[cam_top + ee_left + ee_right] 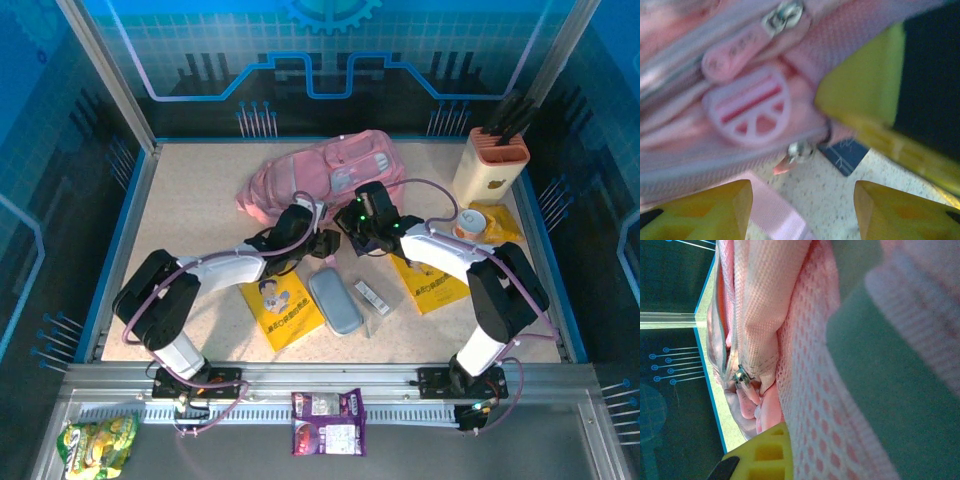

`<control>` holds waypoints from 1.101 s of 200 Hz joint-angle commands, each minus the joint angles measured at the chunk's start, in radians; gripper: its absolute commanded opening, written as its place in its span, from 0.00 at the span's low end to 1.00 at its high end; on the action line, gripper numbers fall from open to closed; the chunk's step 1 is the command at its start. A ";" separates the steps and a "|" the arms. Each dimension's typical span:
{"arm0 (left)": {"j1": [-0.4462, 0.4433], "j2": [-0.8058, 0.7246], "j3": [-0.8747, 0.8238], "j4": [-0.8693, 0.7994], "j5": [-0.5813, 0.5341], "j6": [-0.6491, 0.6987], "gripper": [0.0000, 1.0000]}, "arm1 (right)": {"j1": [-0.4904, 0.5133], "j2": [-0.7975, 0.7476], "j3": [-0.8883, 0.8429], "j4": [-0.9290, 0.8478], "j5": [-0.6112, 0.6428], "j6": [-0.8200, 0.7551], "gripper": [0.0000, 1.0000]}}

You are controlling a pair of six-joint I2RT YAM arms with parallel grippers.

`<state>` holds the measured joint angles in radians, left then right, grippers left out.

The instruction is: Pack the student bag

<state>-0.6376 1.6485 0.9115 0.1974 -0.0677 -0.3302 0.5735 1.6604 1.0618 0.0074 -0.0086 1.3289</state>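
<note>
Nearest, a grey case (335,300) is seen lying beside a yellow booklet (282,308). Just beyond, the left gripper (802,210) is held spread over a pink strap (775,212) at the near edge of the student bag (320,170). The right gripper (362,200) is pressed together against the bag's mesh; whether fabric is pinched cannot be told. The bag is laid at the far centre of the table (190,200).
</note>
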 commanded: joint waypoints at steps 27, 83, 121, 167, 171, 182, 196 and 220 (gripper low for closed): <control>0.030 0.046 0.134 -0.053 -0.012 0.051 0.52 | -0.012 -0.051 0.098 0.000 -0.071 0.035 0.00; 0.034 0.045 0.112 0.005 0.070 0.030 0.47 | -0.026 -0.054 0.151 -0.039 -0.109 0.049 0.00; 0.042 0.040 0.098 0.031 -0.011 0.020 0.52 | -0.033 -0.065 0.149 -0.039 -0.115 0.049 0.00; 0.048 0.060 0.098 0.149 0.027 0.042 0.44 | -0.034 -0.067 0.123 -0.026 -0.119 0.049 0.00; 0.049 0.062 0.099 0.162 0.032 0.043 0.44 | -0.034 -0.065 0.118 -0.026 -0.117 0.050 0.00; 0.048 0.063 0.099 0.186 0.035 0.042 0.40 | -0.035 -0.061 0.107 -0.018 -0.121 0.052 0.00; 0.049 0.063 0.098 0.196 0.021 0.042 0.32 | -0.038 -0.057 0.100 -0.015 -0.124 0.052 0.00; 0.050 0.057 0.088 0.190 0.005 0.041 0.23 | -0.041 -0.059 0.093 -0.014 -0.122 0.042 0.00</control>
<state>-0.6022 1.7016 1.0073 0.2832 -0.0330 -0.2951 0.5270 1.6478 1.1618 -0.0444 -0.0704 1.3663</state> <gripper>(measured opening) 0.254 0.071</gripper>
